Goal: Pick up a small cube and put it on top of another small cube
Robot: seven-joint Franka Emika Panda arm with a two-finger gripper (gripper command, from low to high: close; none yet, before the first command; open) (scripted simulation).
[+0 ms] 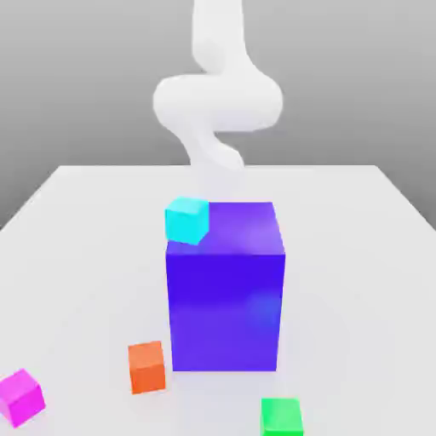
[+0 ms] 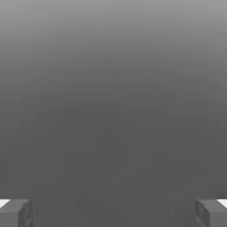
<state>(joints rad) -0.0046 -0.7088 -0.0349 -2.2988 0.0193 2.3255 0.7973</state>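
You are looking at a white table (image 1: 77, 213) with a tall blue block (image 1: 226, 289) standing in the middle. A small cyan cube (image 1: 187, 220) sits tilted at the block's top corner on the exterior view's left. Near the block's base rests an orange cube (image 1: 146, 366); a magenta cube (image 1: 20, 397) and a green cube (image 1: 282, 416) lie well apart. The white arm (image 1: 217, 94) rises behind. In the hand view the gripper (image 2: 113, 213) is spread wide, its fingers (image 2: 16, 213) holding nothing
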